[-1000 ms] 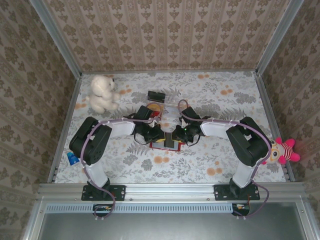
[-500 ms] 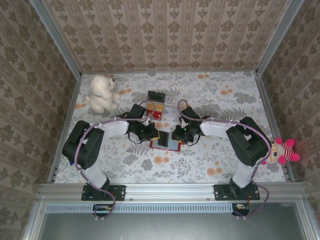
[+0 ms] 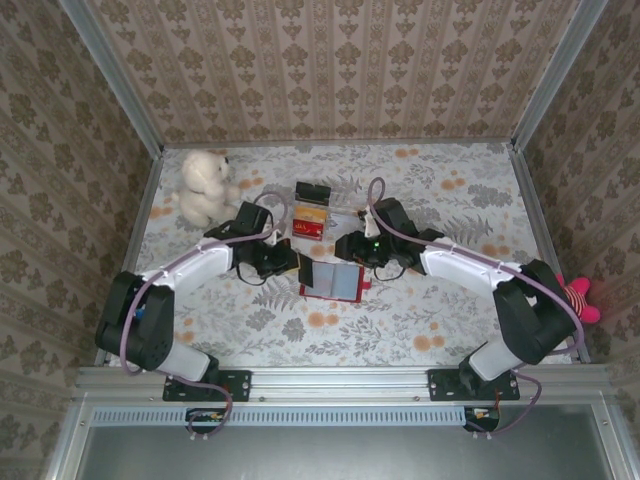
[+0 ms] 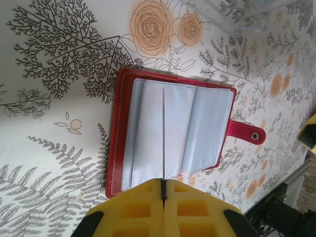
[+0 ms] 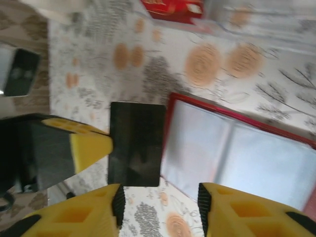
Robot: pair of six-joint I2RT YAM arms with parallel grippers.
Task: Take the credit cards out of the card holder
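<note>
Shows the card holder [image 4: 173, 133] lying open and flat on the desk [image 3: 420, 310], red cover down, greyish clear sleeves up, snap tab out to one side. Places one dark credit card [image 5: 137, 144] outside the sleeves, just beside the holder's edge, pinched edge-on in the closed left end effector [image 4: 163, 183]. Finds the right end effector [image 5: 160, 193] near the holder, standing open with nothing in its gap. Judges the card light, thin, stiff and smooth: likely to slip from a weak pinch; best taken by a short edge, across the flat faces. Judges the holder light and floppy, likely to drag along with any card pulled from a tight sleeve; calls for pinning the cover down. Cannot tell the number of cards left in the sleeves. Notes a floral desk covering, patterned wallpaper [image 3: 330, 70] on three sides, a white plush bear [image 3: 205, 187] at the far left, a doll [image 3: 582, 300] at the right edge, a black block [image 3: 313, 190] and red packet [image 3: 308, 222] beyond the holder.
</note>
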